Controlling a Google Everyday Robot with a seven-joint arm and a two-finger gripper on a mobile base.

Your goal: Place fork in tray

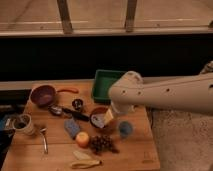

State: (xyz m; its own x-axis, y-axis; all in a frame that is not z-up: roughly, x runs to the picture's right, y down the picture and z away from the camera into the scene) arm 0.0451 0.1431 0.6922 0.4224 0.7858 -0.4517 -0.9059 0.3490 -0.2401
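The fork is a small silver utensil lying on the wooden table at the front left, just right of a mug. The tray is a green bin at the back of the table, its right part hidden behind my white arm. The arm reaches in from the right and ends over the middle of the table. My gripper hangs below the arm's end, over a dark red bowl, in front of the tray and far right of the fork.
A purple bowl and an orange-handled utensil lie at the back left. A black-handled utensil, a blue sponge, an orange fruit, grapes, a banana and a blue cup crowd the middle and front.
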